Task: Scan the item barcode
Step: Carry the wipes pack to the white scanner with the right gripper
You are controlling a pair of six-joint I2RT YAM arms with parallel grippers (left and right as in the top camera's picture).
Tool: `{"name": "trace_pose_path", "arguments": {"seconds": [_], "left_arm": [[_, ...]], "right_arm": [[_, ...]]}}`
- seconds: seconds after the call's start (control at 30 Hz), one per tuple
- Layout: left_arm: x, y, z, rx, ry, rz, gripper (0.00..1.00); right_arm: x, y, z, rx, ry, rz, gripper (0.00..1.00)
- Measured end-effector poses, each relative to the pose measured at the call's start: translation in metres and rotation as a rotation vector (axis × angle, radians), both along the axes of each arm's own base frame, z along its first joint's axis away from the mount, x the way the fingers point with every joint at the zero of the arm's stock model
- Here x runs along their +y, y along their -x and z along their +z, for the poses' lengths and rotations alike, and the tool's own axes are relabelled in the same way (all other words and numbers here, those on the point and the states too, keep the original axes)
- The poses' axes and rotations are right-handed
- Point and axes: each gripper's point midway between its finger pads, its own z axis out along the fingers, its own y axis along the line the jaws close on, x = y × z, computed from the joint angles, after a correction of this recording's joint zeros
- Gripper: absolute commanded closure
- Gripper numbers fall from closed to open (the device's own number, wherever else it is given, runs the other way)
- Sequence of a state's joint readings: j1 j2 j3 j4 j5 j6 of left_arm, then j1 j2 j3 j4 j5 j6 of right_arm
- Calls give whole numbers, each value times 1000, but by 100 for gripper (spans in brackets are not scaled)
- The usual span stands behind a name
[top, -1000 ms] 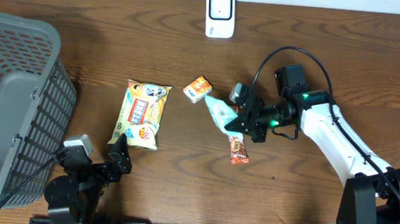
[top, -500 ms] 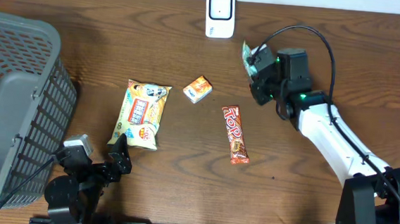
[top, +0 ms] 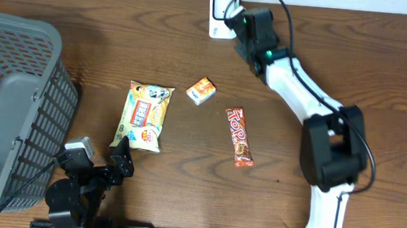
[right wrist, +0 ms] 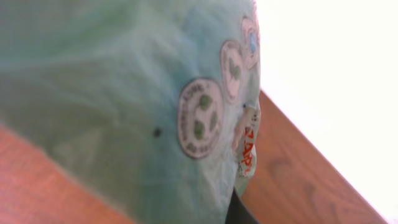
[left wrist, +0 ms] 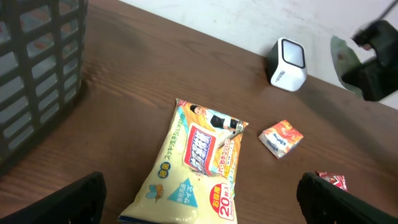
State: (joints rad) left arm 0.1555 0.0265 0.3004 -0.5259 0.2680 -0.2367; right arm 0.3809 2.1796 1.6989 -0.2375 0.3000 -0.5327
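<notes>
Right gripper (top: 236, 17) clamped tight on pale green packet (right wrist: 124, 93), holding it off table just beside white scanner (top: 221, 2) at far edge. Packet fills right wrist view, round printed marks showing. Left gripper (top: 100, 161) spread wide, holding nothing, raised at near edge close to yellow snack bag (top: 145, 116). Small orange box (top: 201, 91) and red bar (top: 240, 136) lie mid-table (top: 122, 44).

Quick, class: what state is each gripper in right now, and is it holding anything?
Left gripper: open, holding nothing.
Right gripper: closed on the green packet.
</notes>
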Motion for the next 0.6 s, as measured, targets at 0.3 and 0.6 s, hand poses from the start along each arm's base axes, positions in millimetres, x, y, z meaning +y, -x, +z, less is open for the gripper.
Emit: {"name": "trace_pose_path", "arguments": {"seconds": [0.3, 0.6], "left_arm": [[0, 0, 0, 0, 0, 0, 2], [0, 0, 0, 0, 0, 0, 2]], "right_arm": [[15, -65, -18, -72, 183, -7, 99], [33, -69, -9, -123, 305, 33, 99]]}}
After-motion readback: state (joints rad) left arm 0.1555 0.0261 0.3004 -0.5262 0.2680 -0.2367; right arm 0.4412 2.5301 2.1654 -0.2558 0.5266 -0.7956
